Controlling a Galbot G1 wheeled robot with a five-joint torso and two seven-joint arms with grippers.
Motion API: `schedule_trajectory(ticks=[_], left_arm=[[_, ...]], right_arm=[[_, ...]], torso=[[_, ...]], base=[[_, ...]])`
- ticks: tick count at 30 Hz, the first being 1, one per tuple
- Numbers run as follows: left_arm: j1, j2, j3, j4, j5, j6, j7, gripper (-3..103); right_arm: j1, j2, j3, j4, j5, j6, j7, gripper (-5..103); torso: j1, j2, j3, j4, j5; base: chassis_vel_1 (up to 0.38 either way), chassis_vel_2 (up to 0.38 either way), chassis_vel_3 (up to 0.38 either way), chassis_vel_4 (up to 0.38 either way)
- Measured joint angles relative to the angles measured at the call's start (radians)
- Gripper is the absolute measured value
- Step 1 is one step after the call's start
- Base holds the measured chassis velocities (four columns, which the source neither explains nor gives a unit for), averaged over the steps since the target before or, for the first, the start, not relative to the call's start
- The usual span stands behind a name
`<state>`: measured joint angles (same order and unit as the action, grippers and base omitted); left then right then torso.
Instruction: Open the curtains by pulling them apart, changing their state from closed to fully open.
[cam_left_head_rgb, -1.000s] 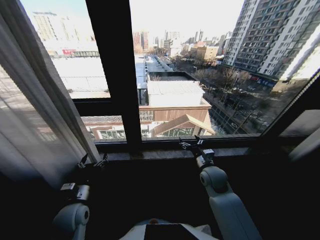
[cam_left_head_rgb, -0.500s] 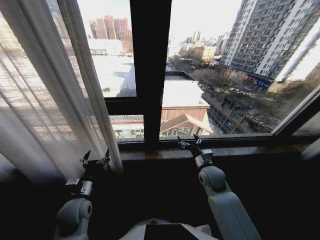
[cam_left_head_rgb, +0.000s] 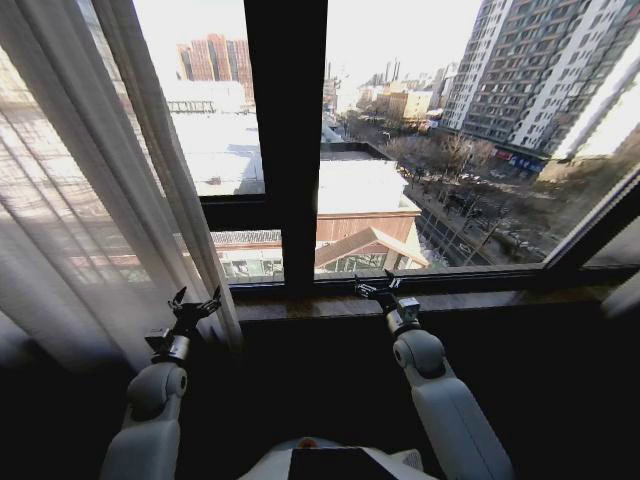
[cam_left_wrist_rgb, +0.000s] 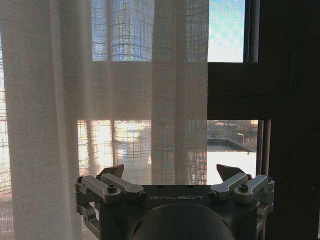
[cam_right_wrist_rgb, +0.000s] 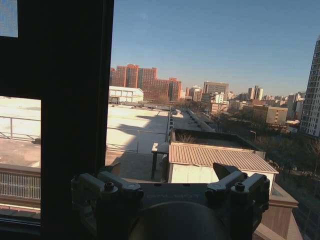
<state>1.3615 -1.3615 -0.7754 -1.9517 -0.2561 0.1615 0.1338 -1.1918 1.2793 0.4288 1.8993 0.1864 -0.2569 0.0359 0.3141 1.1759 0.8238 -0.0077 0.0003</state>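
Head view first: on my left I see the curtains (cam_left_head_rgb: 80, 180), a sheer white panel with many pleats hanging down the left side of the window, its inner edge falling just left of the dark vertical window frame bar (cam_left_head_rgb: 287, 140). My left gripper (cam_left_head_rgb: 197, 304) is raised just beside the lower inner edge of this fabric, near the window sill (cam_left_head_rgb: 480, 300), and its fingers are spread with nothing between them. In the left wrist view the same left gripper (cam_left_wrist_rgb: 172, 172) points straight at the pleated fabric (cam_left_wrist_rgb: 100, 100), fingers apart; I cannot tell if the tips touch the cloth. To the right of the frame bar the glass is uncovered and shows the city buildings outside. My right gripper (cam_left_head_rgb: 378, 289) sits over the sill at the middle of the window, well apart from the fabric. In the right wrist view the right gripper (cam_right_wrist_rgb: 170, 172) is released too, facing the bare glass beside the frame bar (cam_right_wrist_rgb: 75, 100).
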Motion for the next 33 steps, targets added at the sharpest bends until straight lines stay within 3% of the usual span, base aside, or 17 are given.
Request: schedule_trajectory(ticks=[9,33], left_arm=[[-0.047,0.05,-0.001,0.011,-0.03,0.025,-0.003,100],[0.015,0.007,-0.008,-0.063,-0.014,0.042,-0.004,100]], right_arm=[[0.063,0.005,-0.032,-0.023,0.018,0.001,0.012,100],[0.131,0.011,-0.062,-0.078,0.005,-0.001,-0.027,100]], torso=[[0.0,0.0,0.0,0.0001,-0.0002],[0.0,0.0,0.0,-0.0001,0.0]], base=[[0.0,0.0,0.0,0.0],[-0.03,0.032,0.022,-0.03]])
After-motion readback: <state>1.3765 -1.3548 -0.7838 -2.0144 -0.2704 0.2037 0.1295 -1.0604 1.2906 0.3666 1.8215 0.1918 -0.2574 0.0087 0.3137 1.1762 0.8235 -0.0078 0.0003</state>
